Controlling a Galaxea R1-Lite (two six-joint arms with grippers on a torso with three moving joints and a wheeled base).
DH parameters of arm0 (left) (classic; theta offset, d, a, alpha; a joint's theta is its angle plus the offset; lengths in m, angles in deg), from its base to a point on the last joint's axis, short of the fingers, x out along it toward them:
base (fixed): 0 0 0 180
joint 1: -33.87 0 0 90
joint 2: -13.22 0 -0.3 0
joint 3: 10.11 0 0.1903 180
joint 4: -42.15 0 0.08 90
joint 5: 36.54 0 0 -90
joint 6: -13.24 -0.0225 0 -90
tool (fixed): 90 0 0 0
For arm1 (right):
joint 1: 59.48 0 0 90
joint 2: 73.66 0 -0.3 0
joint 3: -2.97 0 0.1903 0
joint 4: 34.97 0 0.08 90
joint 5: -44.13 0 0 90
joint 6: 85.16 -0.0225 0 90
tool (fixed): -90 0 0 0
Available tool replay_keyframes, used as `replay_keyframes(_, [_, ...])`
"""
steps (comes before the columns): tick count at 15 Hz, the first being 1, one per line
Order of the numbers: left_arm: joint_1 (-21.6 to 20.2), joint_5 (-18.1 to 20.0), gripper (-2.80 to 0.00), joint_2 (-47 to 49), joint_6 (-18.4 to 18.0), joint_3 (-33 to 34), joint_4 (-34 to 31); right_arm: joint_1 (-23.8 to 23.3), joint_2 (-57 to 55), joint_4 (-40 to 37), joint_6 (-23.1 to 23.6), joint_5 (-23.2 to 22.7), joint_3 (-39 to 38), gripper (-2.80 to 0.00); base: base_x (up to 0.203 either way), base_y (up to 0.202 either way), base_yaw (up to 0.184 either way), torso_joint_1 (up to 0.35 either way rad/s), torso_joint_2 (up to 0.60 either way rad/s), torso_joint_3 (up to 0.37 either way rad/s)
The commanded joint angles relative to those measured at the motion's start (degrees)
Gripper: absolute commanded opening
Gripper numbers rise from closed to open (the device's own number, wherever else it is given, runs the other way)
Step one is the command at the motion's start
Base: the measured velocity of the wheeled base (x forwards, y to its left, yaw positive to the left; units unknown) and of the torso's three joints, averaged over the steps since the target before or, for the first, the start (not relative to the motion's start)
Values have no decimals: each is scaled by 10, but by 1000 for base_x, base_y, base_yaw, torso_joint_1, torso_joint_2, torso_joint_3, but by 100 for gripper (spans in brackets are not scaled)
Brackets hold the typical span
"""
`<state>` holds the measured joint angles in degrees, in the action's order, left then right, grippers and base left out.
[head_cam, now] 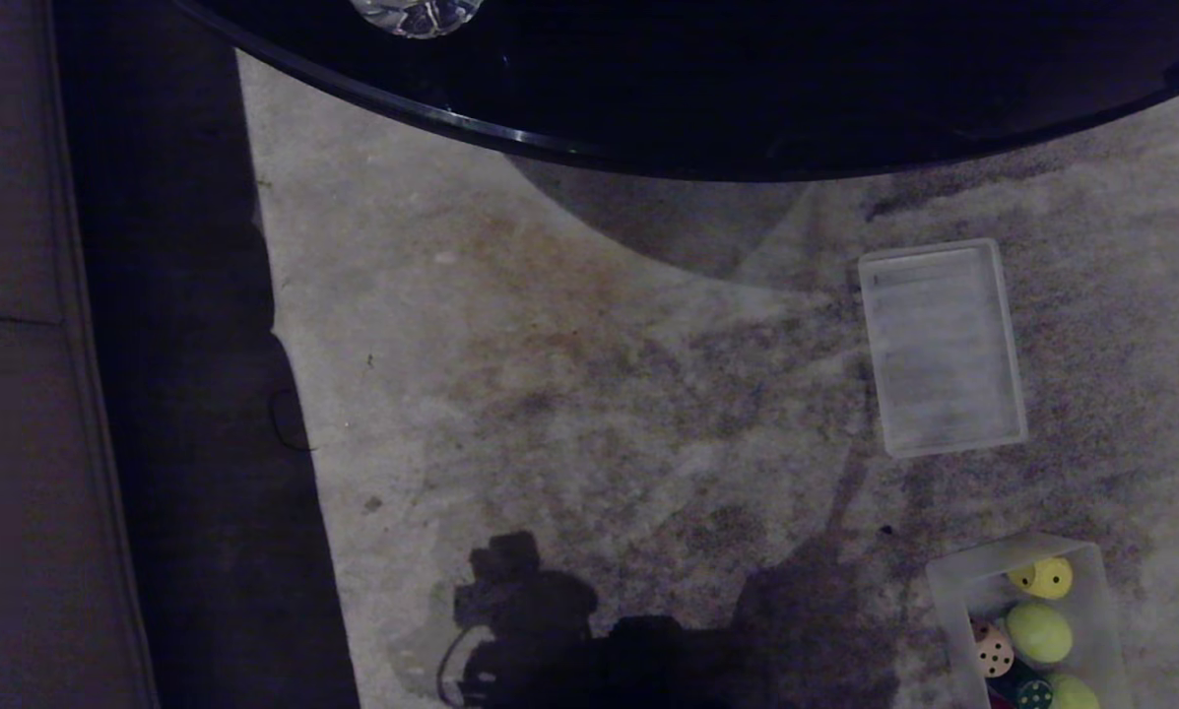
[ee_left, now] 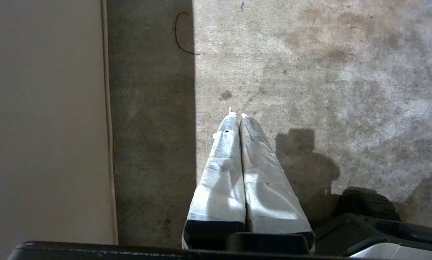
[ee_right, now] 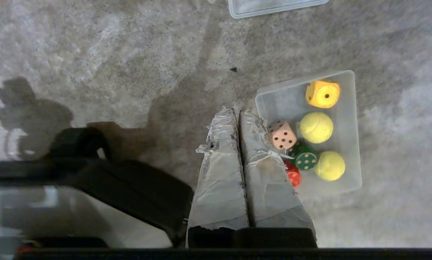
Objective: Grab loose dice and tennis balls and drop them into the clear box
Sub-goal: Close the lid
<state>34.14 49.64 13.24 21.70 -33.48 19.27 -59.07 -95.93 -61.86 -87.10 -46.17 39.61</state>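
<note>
Clear box (ee_right: 347,108) on the carpet (ee_right: 93,54) holding four dice (ee_right: 283,135) and two tennis balls (ee_right: 316,127), right gripper (ee_right: 237,112) above its edge, jaws pressed together, empty, left gripper (ee_left: 237,115) likewise closed, lid (head_cam: 944,347) nearby.

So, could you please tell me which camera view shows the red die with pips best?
The right wrist view: the red die lies in the clear plastic box, half hidden by the right gripper. Head view cuts it off; left wrist view misses it.
</note>
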Motion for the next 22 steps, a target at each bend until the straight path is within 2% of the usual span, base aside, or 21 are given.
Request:
replay_keyframes(1, [0,0,-280,1,1,0,0,1,-226,45,-10,1,53,-280,0,0,0,0,0,0])
replay_keyframes(6, [0,0,-280,1,1,0,0,-2,-586,232,-51,32,140,-280,0,0,0,0,0,0])
replay_keyframes(9, [0,0,-280,1,1,0,0,-15,-754,304,-89,45,209,-280,0,0,0,0,0,0])
replay_keyframes(12, [0,0,-280,1,1,0,0,-56,-842,334,-121,17,296,-280,0,0,0,0,0,0])
replay_keyframes(14, [0,0,-280,0,1,0,0,-64,-866,336,-112,5,311,-280,0,0,0,0,0,0])
replay_keyframes(15, [0,0,-280,1,1,0,0,-64,-885,338,-106,2,312,0,0,0,0,0,0,0])
replay_keyframes(19, [0,0,-280,1,1,0,0,-65,-933,342,-60,-18,327,0,0,0,0,0,0,0])
replay_keyframes(22, [0,0,-280,1,1,0,0,-61,-936,367,-43,-79,333,0,0,0,0,0,0,0])
